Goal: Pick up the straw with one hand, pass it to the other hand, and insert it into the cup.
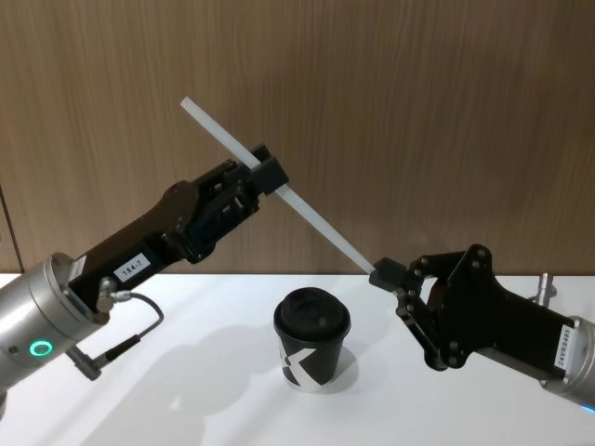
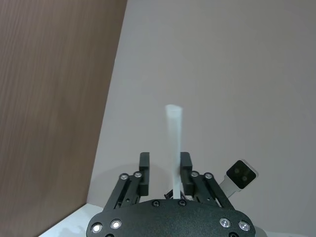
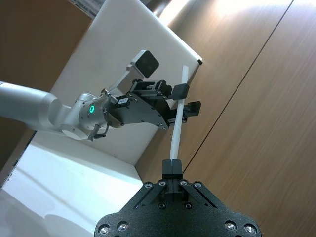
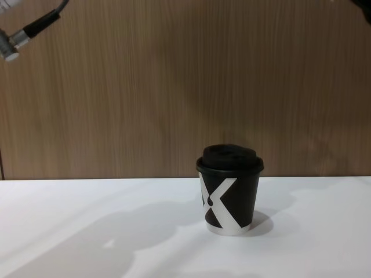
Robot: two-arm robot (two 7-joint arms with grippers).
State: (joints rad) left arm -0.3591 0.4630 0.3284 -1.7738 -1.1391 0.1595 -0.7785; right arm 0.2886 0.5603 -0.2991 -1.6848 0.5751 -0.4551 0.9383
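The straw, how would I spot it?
Look before the wooden wall, above the black cup. The straw slants through the air, its low end pinched by the right gripper, its upper part between the open fingers of the left gripper. It alone is thin and white.

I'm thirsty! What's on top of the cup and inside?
A black lid tops the cup, hiding its inside. Above, the right gripper holds the straw between the open fingers of the left gripper.

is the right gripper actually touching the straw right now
Touching. The right wrist view shows the right gripper with its jaws shut on one end of the straw, with no gap between them.
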